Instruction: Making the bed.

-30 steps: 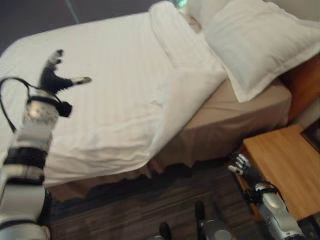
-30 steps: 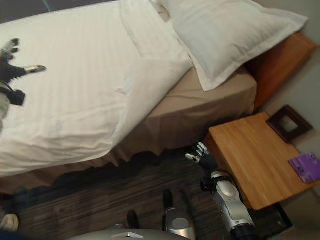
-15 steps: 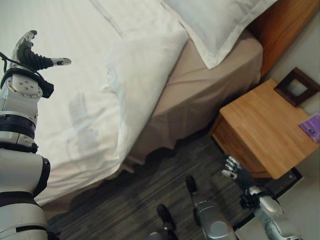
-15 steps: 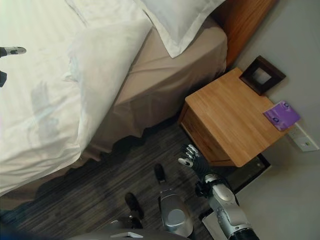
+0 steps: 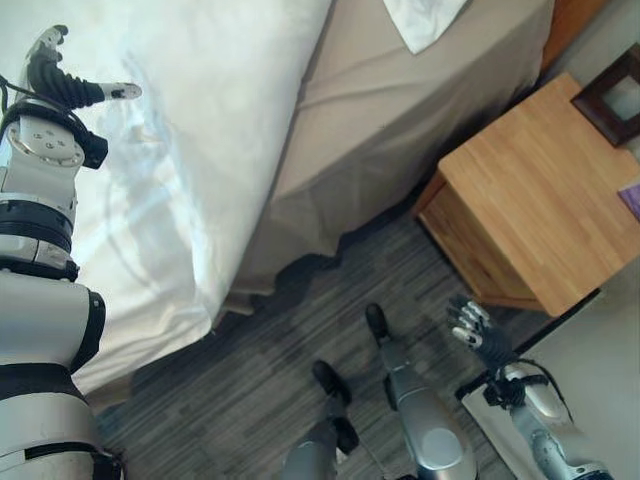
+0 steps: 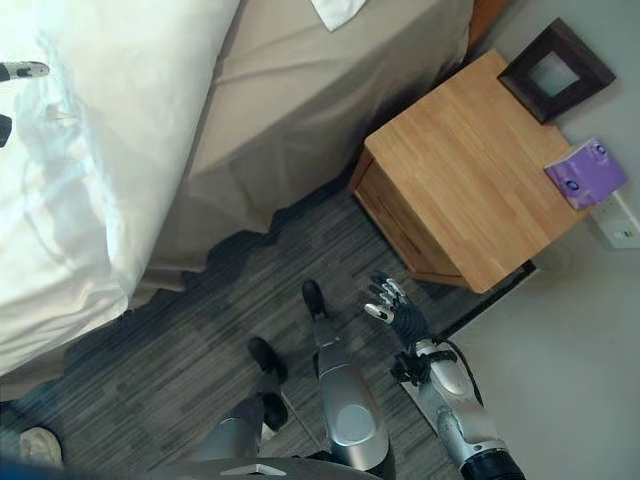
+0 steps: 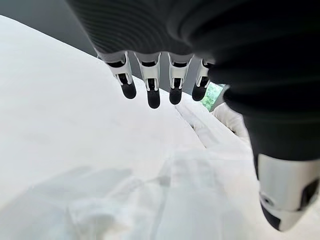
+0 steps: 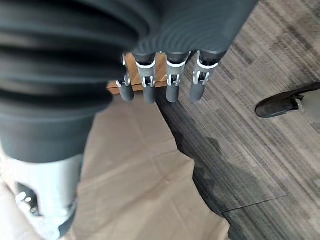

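Note:
The white duvet (image 5: 200, 120) covers the bed and hangs over its near edge, with a folded corner falling down the side. Beside it the beige bed skirt (image 5: 400, 130) is bare, and a corner of a white pillow (image 5: 425, 20) lies at the head end. My left hand (image 5: 60, 85) is raised over the duvet at the left, open and holding nothing; its fingers (image 7: 152, 90) hover above the cloth (image 7: 75, 150). My right hand (image 5: 478, 330) hangs low over the carpet by the nightstand, open and empty, its fingers (image 8: 170, 85) pointing toward the skirt (image 8: 135, 165).
A wooden nightstand (image 5: 540, 190) stands right of the bed, with a dark picture frame (image 6: 555, 70) and a purple packet (image 6: 583, 172) on it. Dark striped carpet (image 5: 300, 340) runs along the bedside. A pale shoe (image 6: 35, 445) shows at the lower left.
The whole picture has shifted: the camera swung down toward the floor, so the pillows slid out at the top. Both hands keep their open poses.

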Tool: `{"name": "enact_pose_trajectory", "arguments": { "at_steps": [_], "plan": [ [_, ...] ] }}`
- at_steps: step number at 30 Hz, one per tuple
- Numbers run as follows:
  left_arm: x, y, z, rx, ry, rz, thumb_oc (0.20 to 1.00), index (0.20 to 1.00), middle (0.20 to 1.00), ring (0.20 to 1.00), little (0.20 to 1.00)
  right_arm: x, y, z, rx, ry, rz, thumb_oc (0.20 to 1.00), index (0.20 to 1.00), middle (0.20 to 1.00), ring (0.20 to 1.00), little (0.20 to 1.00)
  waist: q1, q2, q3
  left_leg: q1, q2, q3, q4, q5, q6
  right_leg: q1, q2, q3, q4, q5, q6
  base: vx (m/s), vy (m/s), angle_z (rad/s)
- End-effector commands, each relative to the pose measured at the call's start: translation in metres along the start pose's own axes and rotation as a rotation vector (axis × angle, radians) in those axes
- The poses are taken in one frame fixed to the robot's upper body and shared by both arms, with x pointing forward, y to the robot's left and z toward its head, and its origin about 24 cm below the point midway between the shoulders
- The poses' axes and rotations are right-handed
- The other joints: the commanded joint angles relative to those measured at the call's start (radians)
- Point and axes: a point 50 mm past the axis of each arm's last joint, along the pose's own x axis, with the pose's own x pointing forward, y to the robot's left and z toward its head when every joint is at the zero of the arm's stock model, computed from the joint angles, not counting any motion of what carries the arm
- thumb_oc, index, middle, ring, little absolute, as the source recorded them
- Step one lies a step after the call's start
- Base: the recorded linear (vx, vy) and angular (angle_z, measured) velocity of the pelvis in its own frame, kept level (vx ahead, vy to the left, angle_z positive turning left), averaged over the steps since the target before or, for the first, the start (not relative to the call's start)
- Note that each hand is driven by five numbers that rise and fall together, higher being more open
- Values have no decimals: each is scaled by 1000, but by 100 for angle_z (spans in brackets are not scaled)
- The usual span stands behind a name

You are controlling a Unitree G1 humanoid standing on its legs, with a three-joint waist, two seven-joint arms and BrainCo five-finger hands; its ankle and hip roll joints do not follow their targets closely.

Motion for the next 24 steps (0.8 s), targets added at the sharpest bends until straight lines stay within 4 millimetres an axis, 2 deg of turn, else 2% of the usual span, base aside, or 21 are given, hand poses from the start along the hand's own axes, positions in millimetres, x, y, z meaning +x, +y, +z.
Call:
{"name": "enact_pose_trajectory", "arguments": {
  "at_steps": [1, 7, 14, 18, 22, 23, 24],
  "plan": [
    [5, 53, 14, -76, -34, 172, 1000, 1000, 1000, 1000, 1000, 2, -5, 15, 9, -80, -6, 1000, 1000, 1000, 1000, 1000, -33, 14, -2, -25, 55, -86, 6, 83, -77, 54, -16, 38, 10, -33, 117, 0, 0, 0],
    [9, 38, 48, -164, -148, 151, 1000, 1000, 1000, 1000, 1000, 3, -1, 12, -10, -65, 13, 1000, 1000, 1000, 1000, 1000, -50, 40, 8, -45, 41, -84, 6, 80, -81, 30, -20, 47, 10, -29, 115, 19, 13, -4],
    [9, 22, 72, -231, -229, 116, 1000, 1000, 1000, 1000, 1000, 3, -2, 9, -21, -53, 0, 1000, 1000, 1000, 1000, 1000, -62, 47, 18, -47, 32, -81, 6, 74, -77, 27, -21, 53, 10, -26, 117, 0, 0, -1],
    [8, 9, 78, -277, -242, 93, 1000, 1000, 1000, 1000, 1000, 1, -2, 5, -21, -40, -2, 1000, 1000, 1000, 1000, 1000, -69, 44, 23, -45, 29, -82, 6, 74, -74, 28, -21, 53, 10, -25, 115, 0, 0, 0],
    [8, 2, 70, -233, -211, 75, 1000, 1000, 1000, 1000, 1000, 2, -2, 5, -28, -39, -4, 1000, 1000, 1000, 1000, 1000, -75, 40, 32, -49, 26, -82, 6, 75, -72, 24, -21, 55, 10, -22, 115, 0, 0, 0],
    [9, -1, 62, -204, -176, 66, 1000, 1000, 1000, 1000, 1000, 2, -2, 4, -28, -33, -8, 1000, 1000, 1000, 1000, 1000, -78, 39, 37, -53, 24, -80, 6, 76, -71, 20, -21, 57, 10, -19, 115, 0, 0, 0],
    [9, -5, 51, -160, -125, 53, 200, 200, 200, 200, 200, 2, -3, 3, -32, -29, -14, 1000, 1000, 1000, 1000, 1000, -84, 37, 44, -59, 23, -79, 6, 77, -69, 15, -21, 59, 10, -17, 115, 0, 0, 0]
  ]
}}
